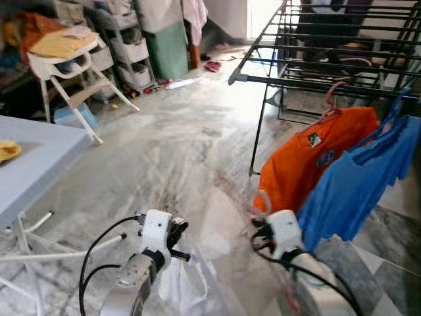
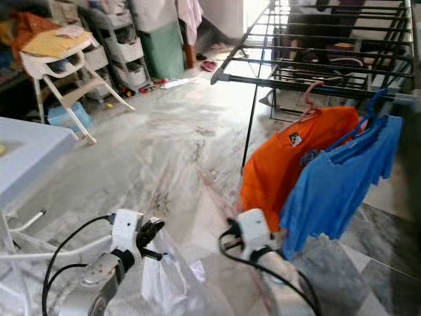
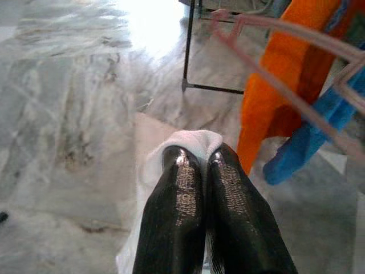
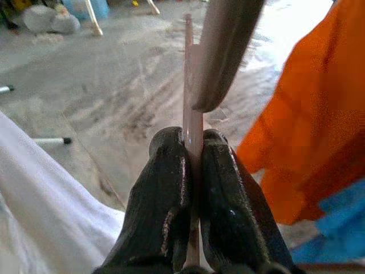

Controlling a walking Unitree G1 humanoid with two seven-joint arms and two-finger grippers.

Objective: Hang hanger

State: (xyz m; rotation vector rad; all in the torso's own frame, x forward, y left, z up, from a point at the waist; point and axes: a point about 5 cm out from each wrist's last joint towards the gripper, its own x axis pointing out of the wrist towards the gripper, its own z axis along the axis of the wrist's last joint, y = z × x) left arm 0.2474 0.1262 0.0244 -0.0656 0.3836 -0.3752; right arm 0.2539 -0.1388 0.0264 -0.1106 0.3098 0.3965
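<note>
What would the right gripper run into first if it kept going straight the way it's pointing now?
Probably the orange shirt hanging on the drying rack. The right gripper, shut on a pink hanger, points toward bare floor with that shirt just beside its line; depth is unclear.

Open marble floor point(image 1: 171, 151) lay ahead and left; to the right the drying rack point(image 1: 329, 39) with its hung orange shirt point(image 1: 309, 164) and blue shirt point(image 1: 355, 184) blocked passage, table point(image 1: 33, 164) crowding the left.

Left end effector point(image 3: 197, 157) and right end effector point(image 4: 193, 142) both clamped closed.
</note>
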